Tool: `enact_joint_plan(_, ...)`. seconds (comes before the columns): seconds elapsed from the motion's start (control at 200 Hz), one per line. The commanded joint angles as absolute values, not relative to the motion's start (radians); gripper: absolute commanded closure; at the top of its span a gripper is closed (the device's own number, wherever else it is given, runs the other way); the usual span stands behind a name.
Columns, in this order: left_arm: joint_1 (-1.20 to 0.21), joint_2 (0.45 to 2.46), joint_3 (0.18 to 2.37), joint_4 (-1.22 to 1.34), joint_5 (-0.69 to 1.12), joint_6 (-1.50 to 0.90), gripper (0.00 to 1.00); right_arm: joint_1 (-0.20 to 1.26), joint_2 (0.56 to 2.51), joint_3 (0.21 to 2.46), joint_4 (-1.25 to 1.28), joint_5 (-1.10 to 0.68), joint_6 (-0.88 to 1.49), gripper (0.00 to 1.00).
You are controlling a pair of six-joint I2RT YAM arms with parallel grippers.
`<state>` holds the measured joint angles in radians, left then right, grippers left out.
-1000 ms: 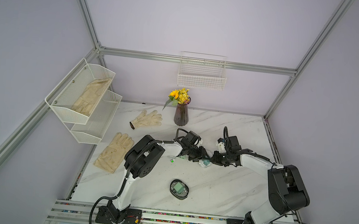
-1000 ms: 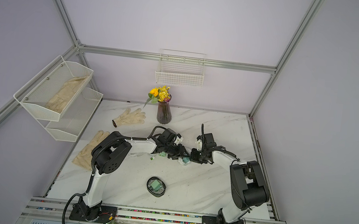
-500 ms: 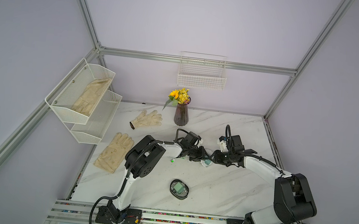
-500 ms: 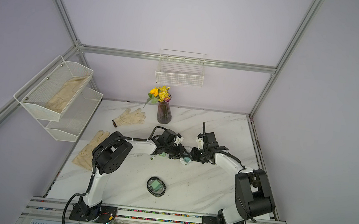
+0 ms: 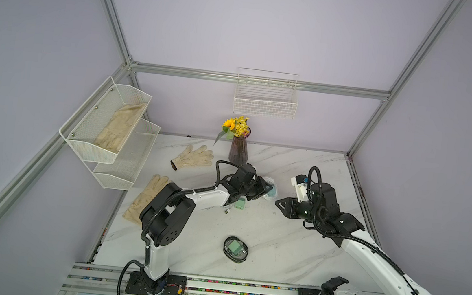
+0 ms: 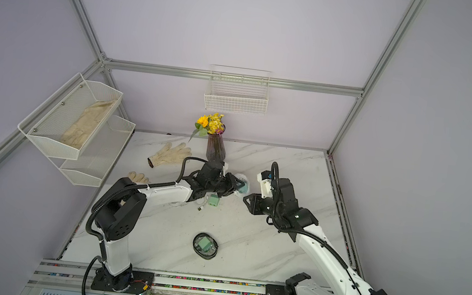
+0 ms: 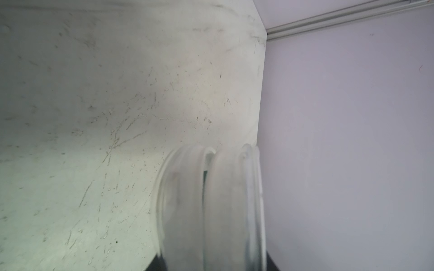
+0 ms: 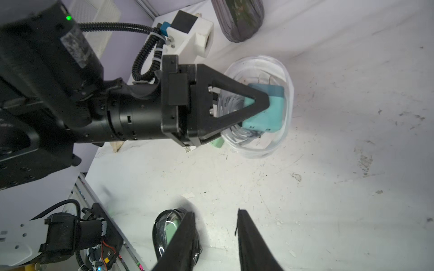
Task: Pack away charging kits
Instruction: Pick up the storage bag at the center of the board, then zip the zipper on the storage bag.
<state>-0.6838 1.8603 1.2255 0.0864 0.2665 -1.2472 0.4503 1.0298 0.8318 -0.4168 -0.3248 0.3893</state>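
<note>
Mid-table | left tool point(image 5: 266, 189) clamps clear case point(image 8: 258, 68), seemingly on edge | right tool point(image 8: 216, 212) parted, empty

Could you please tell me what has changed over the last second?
The right tool opened and drew back from the clear case; it is now empty. The left tool still holds that case. The black-rimmed case, loose green adapter and gloves stayed put.
</note>
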Motion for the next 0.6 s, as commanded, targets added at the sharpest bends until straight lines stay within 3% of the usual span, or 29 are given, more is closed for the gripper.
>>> enact_joint_plan(0.0,-0.705,1.811,1.292,0.001,0.127,-1.323,0.72,0.472,0.97,0.82,-0.372,-0.27,0.439,0.67)
enact_joint_plan(0.595,-0.787,1.773,1.443,-0.146,0.034,-1.394,0.7,0.516,1.037,0.754,-0.2,-0.264,0.462,0.7)
